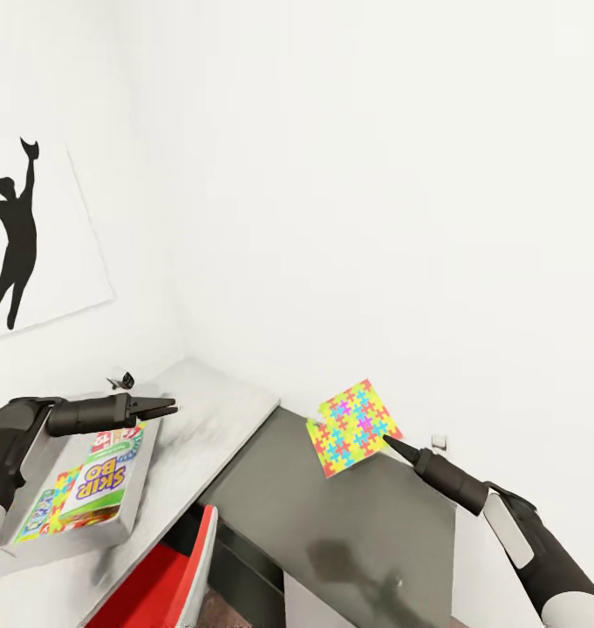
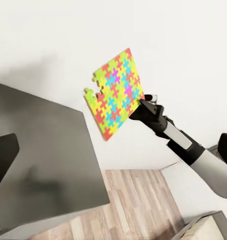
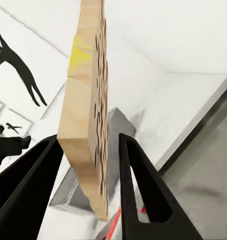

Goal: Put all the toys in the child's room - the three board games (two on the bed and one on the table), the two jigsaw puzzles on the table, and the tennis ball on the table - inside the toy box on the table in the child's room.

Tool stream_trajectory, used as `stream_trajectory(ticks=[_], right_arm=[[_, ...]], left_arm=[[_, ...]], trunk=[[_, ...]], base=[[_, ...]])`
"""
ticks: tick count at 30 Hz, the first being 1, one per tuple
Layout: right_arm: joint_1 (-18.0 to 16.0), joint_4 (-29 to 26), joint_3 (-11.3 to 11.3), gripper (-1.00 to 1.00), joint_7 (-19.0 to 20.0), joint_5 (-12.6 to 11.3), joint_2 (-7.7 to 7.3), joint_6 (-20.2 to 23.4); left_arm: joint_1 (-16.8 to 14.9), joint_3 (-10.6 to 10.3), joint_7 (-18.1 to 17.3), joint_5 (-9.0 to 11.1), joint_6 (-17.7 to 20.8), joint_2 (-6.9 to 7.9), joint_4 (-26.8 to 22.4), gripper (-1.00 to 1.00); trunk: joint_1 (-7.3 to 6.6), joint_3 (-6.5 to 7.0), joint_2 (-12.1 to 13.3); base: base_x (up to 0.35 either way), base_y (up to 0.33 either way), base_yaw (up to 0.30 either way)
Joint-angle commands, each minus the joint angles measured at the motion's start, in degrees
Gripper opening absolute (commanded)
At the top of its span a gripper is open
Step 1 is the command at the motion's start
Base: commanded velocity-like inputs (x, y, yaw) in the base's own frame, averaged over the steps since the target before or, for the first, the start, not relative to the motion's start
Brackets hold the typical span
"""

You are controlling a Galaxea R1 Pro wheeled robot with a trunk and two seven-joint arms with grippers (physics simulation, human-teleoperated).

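right pincer (image 1: 389, 442), centre-right: pinching bright multicoloured jigsaw puzzle by its corner; best kept level, released low over shallow light-grey toy box (image 1: 74, 548).

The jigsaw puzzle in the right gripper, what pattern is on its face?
Interlocking pieces in yellow, pink, blue and green on the jigsaw puzzle, best in the left wrist view.

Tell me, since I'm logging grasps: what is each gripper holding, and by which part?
The right gripper holds a jigsaw puzzle by one edge, lifted above the dark cabinet section. The left gripper holds nothing, hovering over the toy box.
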Motion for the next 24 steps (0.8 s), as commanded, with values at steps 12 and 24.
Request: stream_trajectory(ticks=[12, 24], right_arm=[[1.2, -15.8, -0.3, -1.00, -0.2, -0.8, 0.55, 9.5], [1.7, -16.8, -0.4, -1.00, -2.7, -0.3, 0.56, 9.4]], left_arm=[[-0.1, 0.0, -0.2, 0.1, 0.6, 2.18, 0.0, 1.00], [-0.1, 0.1, -0.2, 0.1, 0.6, 3.25, 0.1, 1.00]], trunk=[[0.04, -0.45, -0.1], [0.04, -0.47, -0.1]], base=[[0.000, 0.000, 0.221], [0.000, 0.000, 0.050]])
